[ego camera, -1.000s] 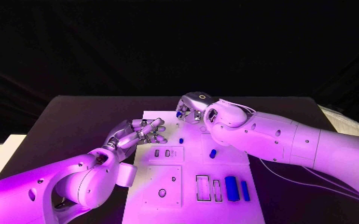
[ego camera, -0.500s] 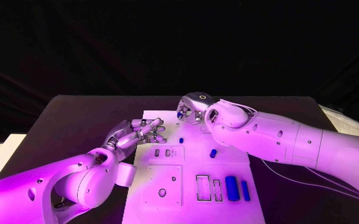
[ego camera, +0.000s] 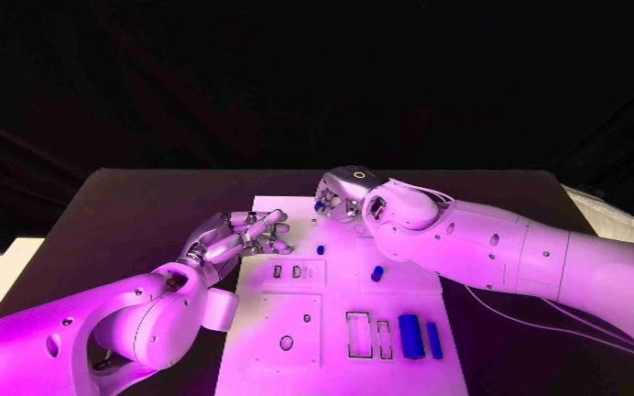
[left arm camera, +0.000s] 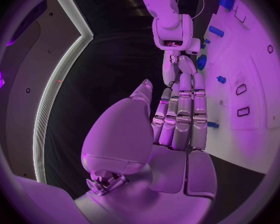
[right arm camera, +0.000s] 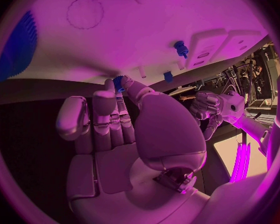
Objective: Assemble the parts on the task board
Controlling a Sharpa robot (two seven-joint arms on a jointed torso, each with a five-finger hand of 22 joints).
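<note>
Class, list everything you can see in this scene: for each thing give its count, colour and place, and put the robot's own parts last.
Table: one, black, under everything.
Task board: one, white plate, middle of the table.
Long blue parts: two, blue, side by side near the board's near right corner.
Small blue parts: at least three seen lying loose on the board, blue, mid-board.
Gear-like parts: two, blue, a small one held at the board's far edge by the right hand, a large one lying on the board.
Left hand: one, silver, over the board's left edge, holding nothing.
Right hand: one, silver, at the board's far edge, pinching the small gear-like part.

right hand pinching small blue part — over task board
</note>
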